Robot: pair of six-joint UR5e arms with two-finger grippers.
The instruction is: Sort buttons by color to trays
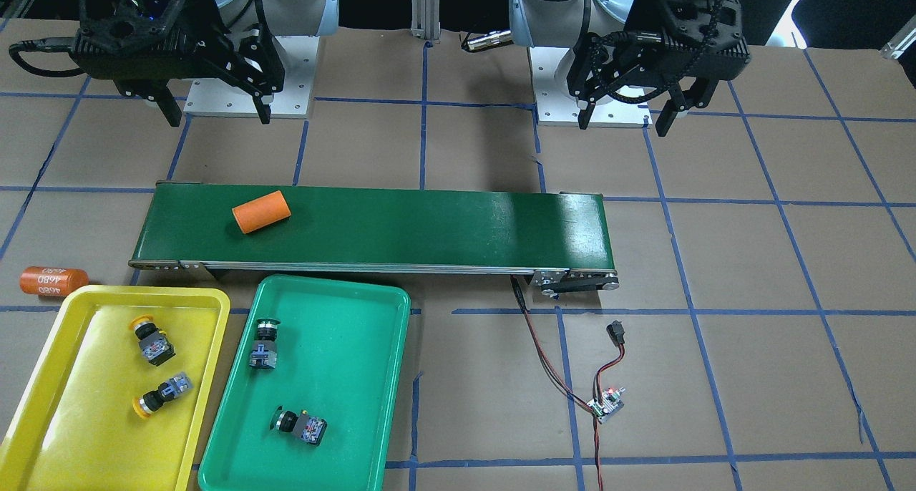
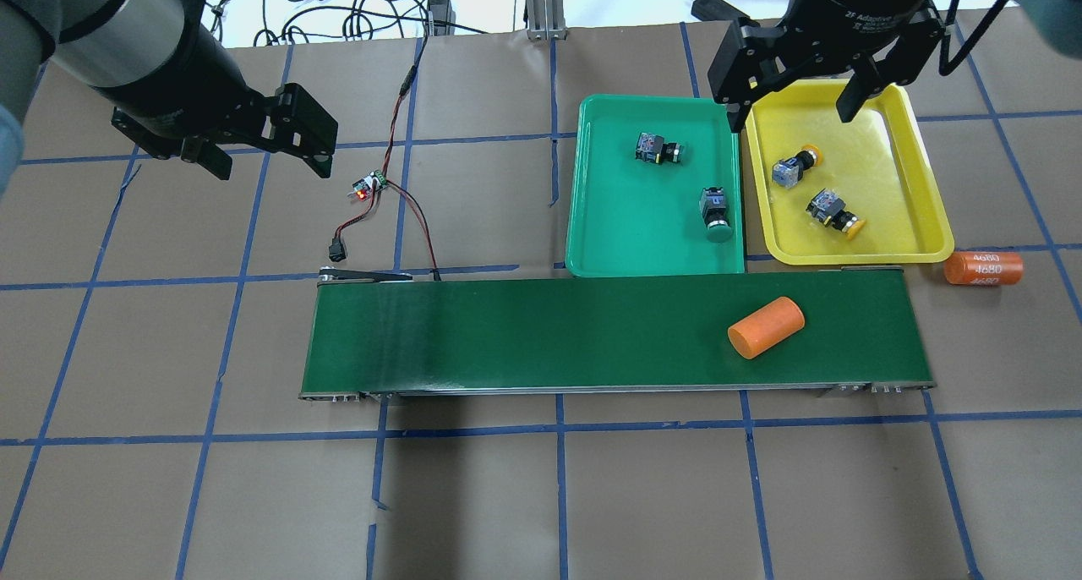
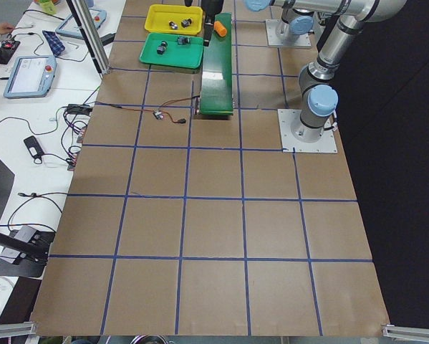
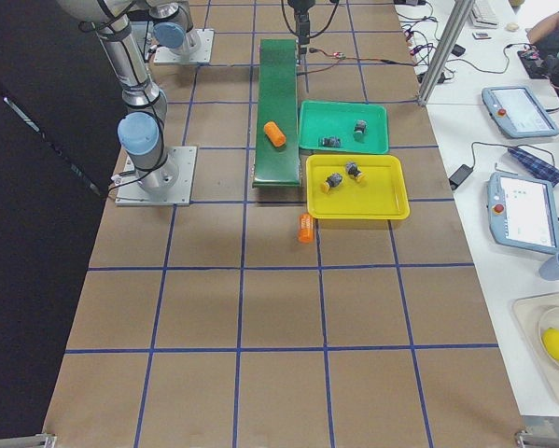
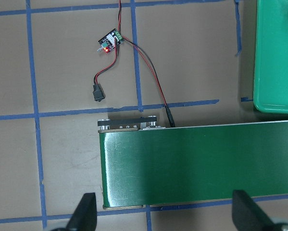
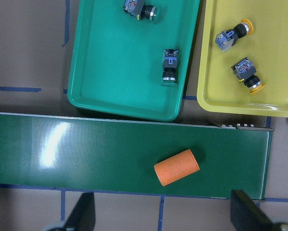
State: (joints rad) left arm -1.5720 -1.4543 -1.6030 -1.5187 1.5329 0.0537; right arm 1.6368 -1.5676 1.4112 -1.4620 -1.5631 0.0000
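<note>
Two yellow-capped buttons [image 2: 793,168] [image 2: 834,210] lie on their sides in the yellow tray [image 2: 888,174]. Two green-capped buttons [image 2: 658,149] [image 2: 715,211] lie in the green tray [image 2: 625,216]. The trays stand side by side along the belt's far edge. My right gripper [image 2: 790,111] hangs open and empty high over the belt. My left gripper [image 2: 272,167] is open and empty too, above the belt's left part. In the right wrist view both trays and all the buttons show above the open gripper [image 6: 164,214].
A long dark green conveyor belt [image 2: 549,335] crosses the table with an orange cylinder [image 2: 765,327] lying on its right part. Another orange cylinder marked 4680 [image 2: 982,269] lies beside the yellow tray. A small circuit board [image 2: 368,184] with red-black wires sits near the belt's left end.
</note>
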